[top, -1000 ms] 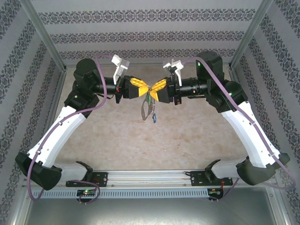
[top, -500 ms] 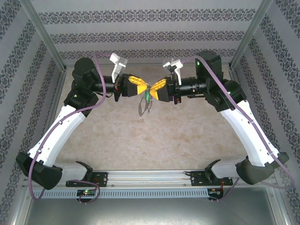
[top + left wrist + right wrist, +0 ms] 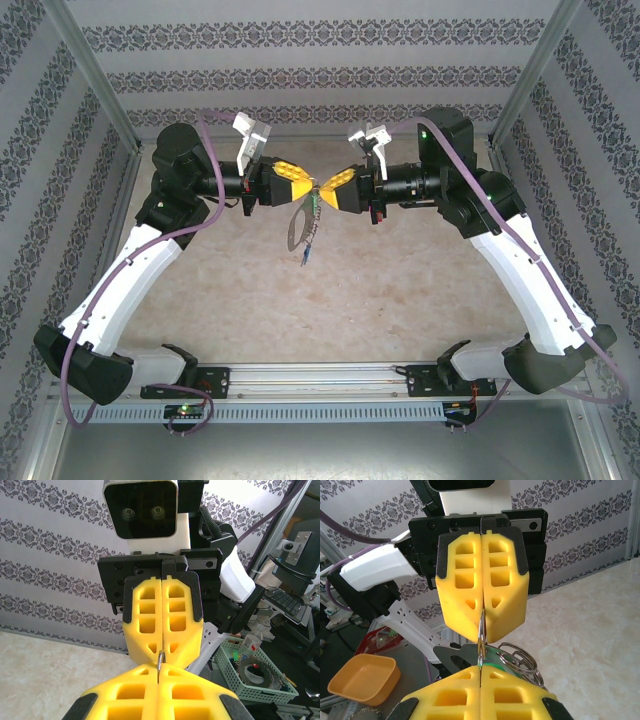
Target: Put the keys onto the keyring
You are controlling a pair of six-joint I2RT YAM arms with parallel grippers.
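Where the keyring hangs: the grey elongated metal keyring loop [image 3: 292,230] is seen just below the meeting fingertips, off the beige table [image 3: 400,280]; a small blue tag [image 3: 303,258] dangles lowest.
Left pincer: the yellow-fingered left gripper [image 3: 310,187] is pressed together on a thin steel wire ring, from which the grey loop hangs.
Right pincer: the yellow-fingered right gripper [image 3: 324,190] is set tip to tip against it and is also closed. The thin steel wire ring sits at its tips, judged pinched there, with the green piece hanging just below.
Extras: small steel split rings [image 3: 518,660] are bunched beside the right fingertips.
Handling: the loop is judged stiff, light, slick and free to swing; the key is judged tiny and easily twisted.
Hold: the loop is best taken on a straight side, the key by its tag end with the hole left free.
Risk: a slip is likely if either grip is eased.
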